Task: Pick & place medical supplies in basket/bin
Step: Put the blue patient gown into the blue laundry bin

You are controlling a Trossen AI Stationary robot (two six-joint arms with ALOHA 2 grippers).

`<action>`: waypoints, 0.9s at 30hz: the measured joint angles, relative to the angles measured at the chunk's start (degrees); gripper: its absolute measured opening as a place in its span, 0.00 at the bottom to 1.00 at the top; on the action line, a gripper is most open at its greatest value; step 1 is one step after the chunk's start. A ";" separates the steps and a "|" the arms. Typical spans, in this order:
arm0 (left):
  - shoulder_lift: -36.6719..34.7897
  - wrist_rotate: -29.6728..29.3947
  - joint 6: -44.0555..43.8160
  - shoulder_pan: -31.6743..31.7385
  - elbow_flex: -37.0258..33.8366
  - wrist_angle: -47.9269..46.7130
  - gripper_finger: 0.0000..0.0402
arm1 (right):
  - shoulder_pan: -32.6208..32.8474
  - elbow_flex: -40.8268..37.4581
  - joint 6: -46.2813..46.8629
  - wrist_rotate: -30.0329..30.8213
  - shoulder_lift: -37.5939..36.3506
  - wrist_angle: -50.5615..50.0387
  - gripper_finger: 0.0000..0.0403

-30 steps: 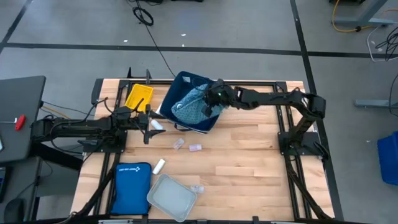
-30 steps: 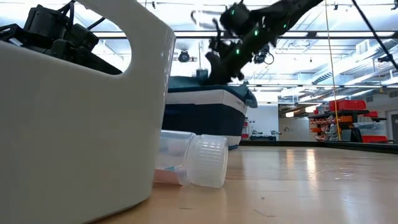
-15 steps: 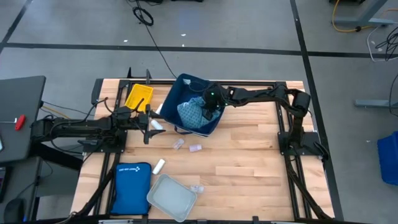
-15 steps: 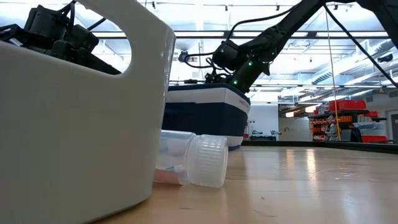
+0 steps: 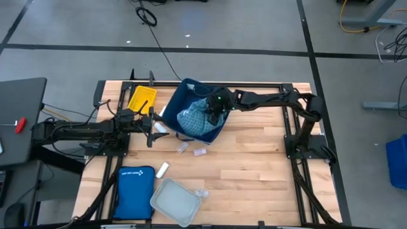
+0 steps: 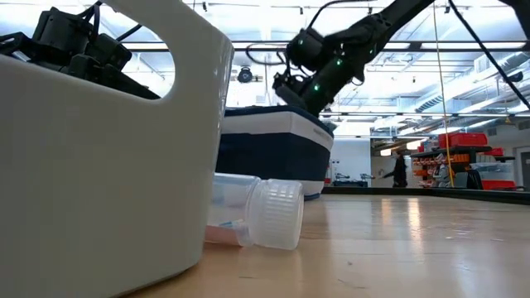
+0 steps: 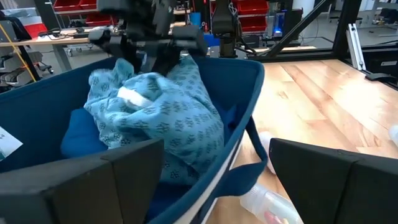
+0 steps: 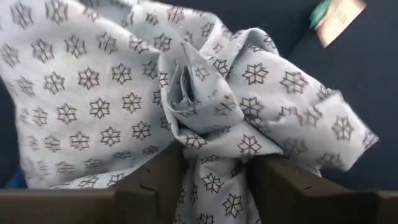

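The teal patterned cloth (image 5: 193, 119) lies heaped in the large navy bin (image 5: 186, 89), resting on a dark blue bundle (image 7: 81, 134). My right gripper (image 5: 210, 113) slants down into the bin from the table's right, open, with a bunched fold of the cloth between its fingers. My left gripper (image 5: 152, 127) waits level at the bin's left side, open and holding nothing. Small vials lie on the wood in front of the bin (image 5: 182, 147) (image 5: 200, 152) and beside my left gripper (image 5: 159, 127). My right gripper has its fingers (image 8: 152, 186) apart on either side of a bunched fold of the teal cloth (image 8: 211, 177), coming slanting down from the table's right. The fold lies against their inner faces. The cloth itself rests slack in the bin, several layers crumpled together.
A small yellow bin (image 5: 141, 98) stands at the far left. A grey translucent tray (image 5: 175, 202) and a flat blue pouch (image 5: 133, 191) lie at the near edge, with vials (image 5: 163, 169) (image 5: 202, 193) beside them. In the low view a white container (image 6: 99, 165) blocks the left foreground.
My right gripper has sunk toward the navy bin and tipped further downward, carrying the teal cloth with it. The cloth, earlier draped higher over the bin's rim, now lies lower, heaped inside the bin.
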 joint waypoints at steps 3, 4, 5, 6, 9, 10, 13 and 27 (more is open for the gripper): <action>0.00 -0.01 0.00 0.00 0.00 0.02 0.73 | 0.99 0.00 -0.61 2.51 -1.73 0.04 0.49; 0.00 0.00 0.00 0.00 0.00 0.02 0.73 | 1.31 0.00 -1.10 3.32 -2.25 0.01 0.50; -0.01 -0.02 0.00 0.00 0.00 0.02 0.73 | 1.57 0.02 -1.29 4.04 -2.67 0.10 0.52; -0.01 -0.01 0.00 0.00 0.00 0.03 0.73 | 1.76 0.02 -1.38 4.57 -3.07 0.03 0.53; -0.01 -0.02 0.00 0.00 0.00 0.04 0.73 | 2.34 0.02 -1.51 5.15 -4.56 0.07 0.55; 0.00 -0.02 0.00 0.00 0.00 0.06 0.73 | 2.53 0.04 -1.51 5.17 -4.98 0.13 0.55; -0.01 -0.02 0.00 0.00 0.00 0.06 0.73 | 3.04 0.04 -1.51 5.55 -6.04 0.20 0.55; 0.00 -0.04 0.00 0.00 0.00 0.06 0.73 | 8.54 0.86 -8.06 19.23 -6.84 2.69 0.03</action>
